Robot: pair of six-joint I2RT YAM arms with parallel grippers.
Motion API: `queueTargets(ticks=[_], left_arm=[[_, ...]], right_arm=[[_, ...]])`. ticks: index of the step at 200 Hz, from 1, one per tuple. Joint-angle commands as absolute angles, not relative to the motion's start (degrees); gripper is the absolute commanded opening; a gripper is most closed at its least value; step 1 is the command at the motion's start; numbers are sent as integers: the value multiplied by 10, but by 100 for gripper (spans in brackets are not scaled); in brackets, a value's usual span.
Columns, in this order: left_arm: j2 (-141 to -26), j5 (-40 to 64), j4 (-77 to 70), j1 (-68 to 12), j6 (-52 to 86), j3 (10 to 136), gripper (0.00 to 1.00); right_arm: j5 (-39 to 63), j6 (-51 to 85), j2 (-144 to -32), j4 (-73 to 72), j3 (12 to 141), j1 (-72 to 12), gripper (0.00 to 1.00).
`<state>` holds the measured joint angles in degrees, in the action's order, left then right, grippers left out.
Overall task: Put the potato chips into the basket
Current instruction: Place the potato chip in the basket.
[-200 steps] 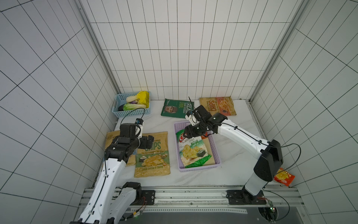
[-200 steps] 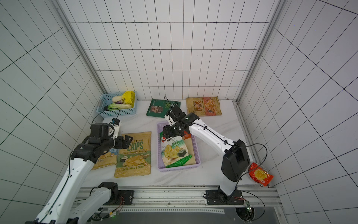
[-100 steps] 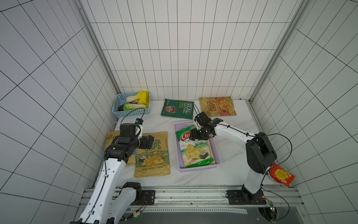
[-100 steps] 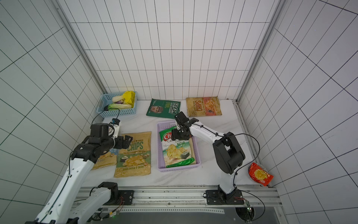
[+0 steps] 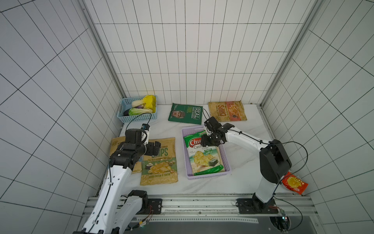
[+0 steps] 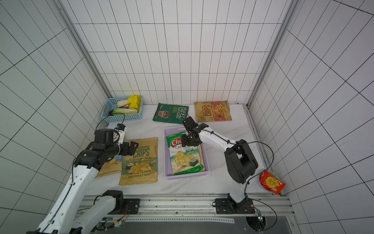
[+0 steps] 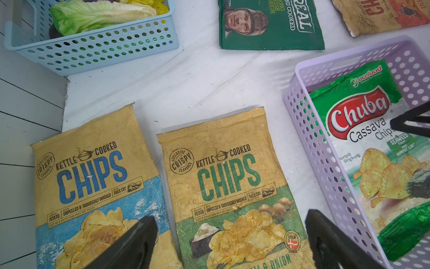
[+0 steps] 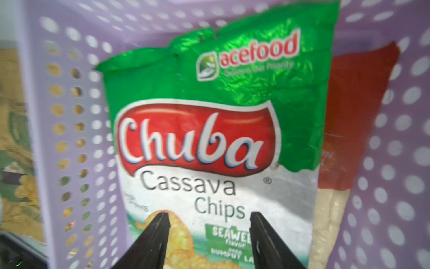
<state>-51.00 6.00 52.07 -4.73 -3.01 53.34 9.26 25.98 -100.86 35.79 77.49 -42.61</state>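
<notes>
Over the lilac basket point(image 5: 208, 175), right hand point(image 5: 208, 141) gapes half-open, empty, above the Chuba bag point(image 5: 202, 160); better lift straight clear; left hand point(image 5: 155, 146) wide.

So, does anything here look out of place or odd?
Yes. A crumpled orange-red snack packet lies alone off the white tabletop, past its right edge, away from everything else. Nothing looks spilled.
</notes>
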Motion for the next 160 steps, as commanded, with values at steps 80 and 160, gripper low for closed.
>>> queueTargets(ticks=[80, 160], left_arm=[[-515, 55, 505, -48, -33, 529, 98], [-516, 21, 497, -48, -31, 530, 98]], right_arm=[[92, 272, -1068, 285, 760, -425, 54], [56, 256, -906, 321, 756, -450, 54]])
